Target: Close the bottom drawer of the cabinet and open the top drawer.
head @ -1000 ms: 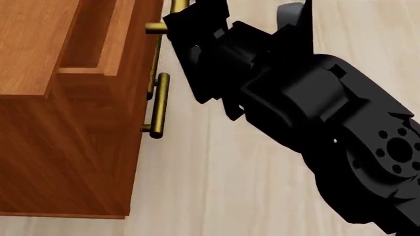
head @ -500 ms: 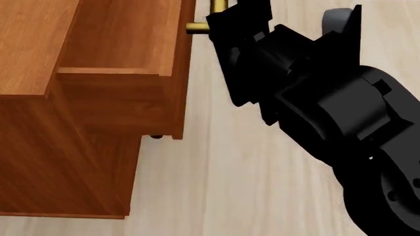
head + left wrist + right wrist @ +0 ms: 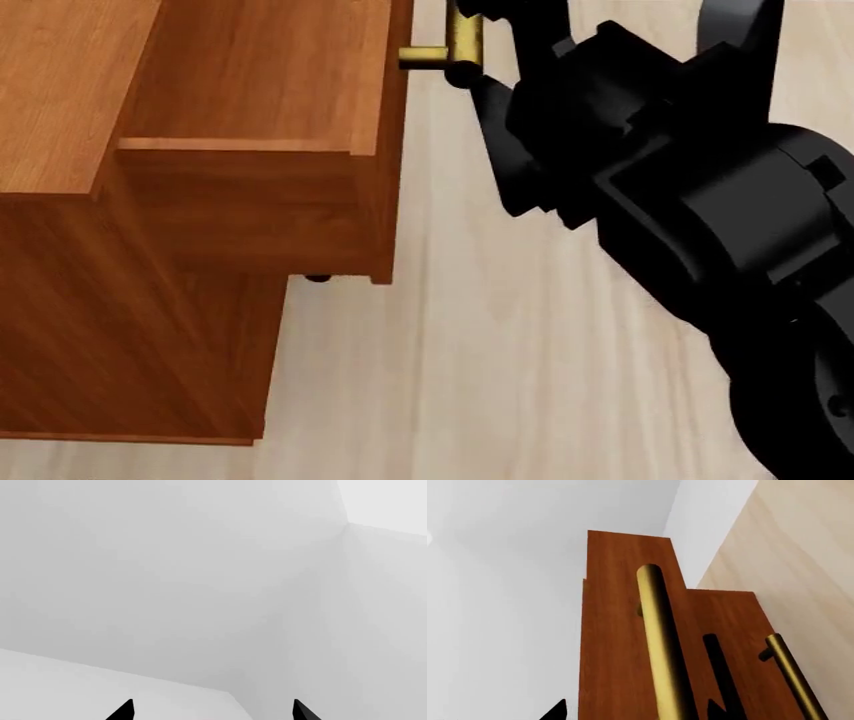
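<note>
Right claw (image 3: 461, 30) open around top drawer (image 3: 267, 75) handle; left claw (image 3: 210, 712) spread, empty

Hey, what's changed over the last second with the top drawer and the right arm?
The top drawer has slid farther out of the cabinet, its front now hiding the lower brass handles that showed a second ago. The right gripper moved outward with it, staying at the top drawer's brass handle. The cabinet body has not moved, and the left gripper faces only blank wall.
</note>
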Motion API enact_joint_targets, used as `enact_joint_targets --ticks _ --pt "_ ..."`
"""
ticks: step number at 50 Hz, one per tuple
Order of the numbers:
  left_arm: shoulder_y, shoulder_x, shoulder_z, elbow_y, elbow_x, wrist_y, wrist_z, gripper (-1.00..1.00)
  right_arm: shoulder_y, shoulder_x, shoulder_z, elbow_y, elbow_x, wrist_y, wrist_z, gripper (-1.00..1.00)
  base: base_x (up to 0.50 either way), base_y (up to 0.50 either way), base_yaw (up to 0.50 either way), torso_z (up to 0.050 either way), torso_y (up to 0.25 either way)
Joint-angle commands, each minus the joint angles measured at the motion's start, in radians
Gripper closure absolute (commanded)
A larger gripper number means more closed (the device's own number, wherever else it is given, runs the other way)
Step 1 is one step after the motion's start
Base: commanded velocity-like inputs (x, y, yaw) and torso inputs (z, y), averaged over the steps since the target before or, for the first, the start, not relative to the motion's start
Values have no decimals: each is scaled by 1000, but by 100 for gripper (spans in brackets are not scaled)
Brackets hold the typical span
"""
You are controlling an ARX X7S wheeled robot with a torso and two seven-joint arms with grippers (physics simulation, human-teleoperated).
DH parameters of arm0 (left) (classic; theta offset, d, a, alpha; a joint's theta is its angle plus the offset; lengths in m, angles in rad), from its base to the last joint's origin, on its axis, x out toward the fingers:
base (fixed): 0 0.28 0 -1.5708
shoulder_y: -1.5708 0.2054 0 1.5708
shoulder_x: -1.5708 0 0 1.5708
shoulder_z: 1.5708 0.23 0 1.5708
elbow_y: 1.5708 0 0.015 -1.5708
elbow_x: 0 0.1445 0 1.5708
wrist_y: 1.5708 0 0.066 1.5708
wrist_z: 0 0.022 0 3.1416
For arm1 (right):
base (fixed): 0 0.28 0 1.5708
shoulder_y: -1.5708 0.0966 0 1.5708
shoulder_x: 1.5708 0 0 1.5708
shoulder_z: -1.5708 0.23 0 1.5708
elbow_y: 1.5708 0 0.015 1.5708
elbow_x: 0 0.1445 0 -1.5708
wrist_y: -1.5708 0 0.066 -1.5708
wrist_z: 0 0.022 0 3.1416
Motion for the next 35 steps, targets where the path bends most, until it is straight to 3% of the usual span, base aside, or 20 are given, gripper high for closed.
enact_joint_targets --ticks 1,35 --pt "0 -3 1 6 -1 -4 -7 -100 1 5 5 6 -10 6 -13 -100 0 0 0 0 0" --pt "4 -6 6 0 0 2 -8 -100 12 74 3 -74 -100 -55 66 -100 0 0 0 0 0"
